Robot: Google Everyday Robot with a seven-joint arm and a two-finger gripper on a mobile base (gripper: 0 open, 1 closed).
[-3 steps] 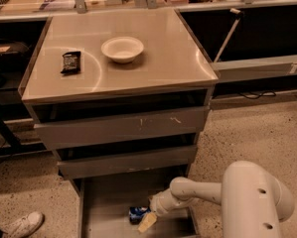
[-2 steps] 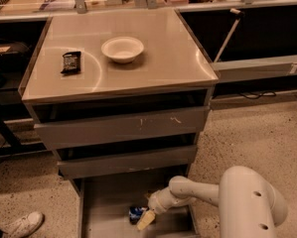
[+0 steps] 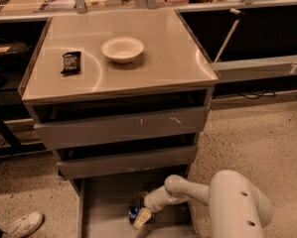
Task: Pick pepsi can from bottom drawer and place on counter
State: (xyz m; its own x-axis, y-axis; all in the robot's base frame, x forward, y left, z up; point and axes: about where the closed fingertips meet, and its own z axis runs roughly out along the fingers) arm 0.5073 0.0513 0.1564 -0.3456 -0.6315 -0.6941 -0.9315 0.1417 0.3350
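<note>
So, gripper [image 3: 141, 217]: it sat low inside the bottom drawer [image 3: 104, 206], near the drawer's front and right of its middle; it was apart.
Pepsi can [image 3: 133, 212]: it lay on the drawer floor, just left of the gripper and seemingly touching it, with only a bit of blue showing.
Drawer edges: the low left wall stood well apart from the can, and the right wall ran close beside the arm [image 3: 187, 190]. The far edge was tucked under the front panel of the middle drawer [image 3: 128, 161].
Open room in drawer: I had bare floor left of the can and on the far side of it.
Counter [image 3: 175, 58]: its thin rim ran all round. The white bowl [image 3: 122, 49] sat in the far middle and the dark snack packet [image 3: 71, 62] at the left, so the right side and the near strip lay bare.
Top drawer [image 3: 123, 128]: its scuffed front stood out a little under the counter edge.
Change since a second ago: the gripper and the bulky arm link had shifted slightly left, and the can had stayed where it was. I saw the bowl and packet unmoved.
</note>
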